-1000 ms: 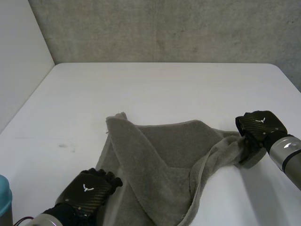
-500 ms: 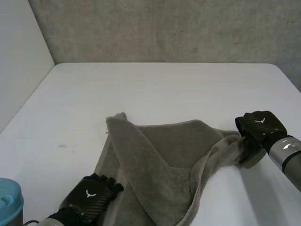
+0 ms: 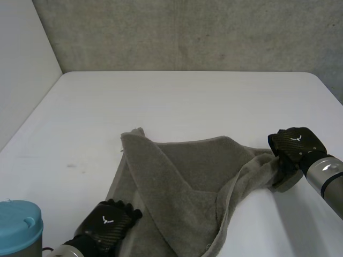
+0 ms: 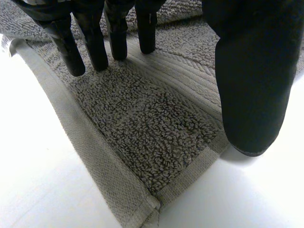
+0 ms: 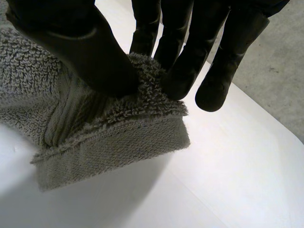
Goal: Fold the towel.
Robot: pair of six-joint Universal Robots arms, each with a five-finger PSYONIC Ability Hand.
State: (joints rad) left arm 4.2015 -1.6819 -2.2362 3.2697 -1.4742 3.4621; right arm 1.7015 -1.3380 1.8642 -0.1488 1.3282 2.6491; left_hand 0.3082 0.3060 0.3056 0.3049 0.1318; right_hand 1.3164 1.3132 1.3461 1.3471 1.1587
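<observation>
Grey towel (image 3: pixel 182 176), lying rumpled on the near side of the table (image 3: pixel 187 96). Pinched at its right corner tip by the right robot hand (image 3: pixel 293 143). Only rested on at the near-left corner by the left robot hand (image 3: pixel 107 225), fingers straight, gripping nothing. Could easily slip from that thin pinch, or drag along unpinned once pulled, tbh.

One towel (image 3: pixel 182 182), grey and rumpled, is the single cloth here, and it lies on one white table (image 3: pixel 187 101). There are two black hands. One is the left hand (image 3: pixel 107 225), its straight fingers down on the towel, with one hemmed corner lying beyond the fingertips, between them and the thumb. The other is the right hand (image 3: pixel 296 143), with one further corner pinched between its thumb and fingers. One light-blue cap (image 3: pixel 19 227) sits back from the left hand's fingers, on the wrist side, and one grey arm (image 3: pixel 328 179) section runs back from the right hand's fingers.
</observation>
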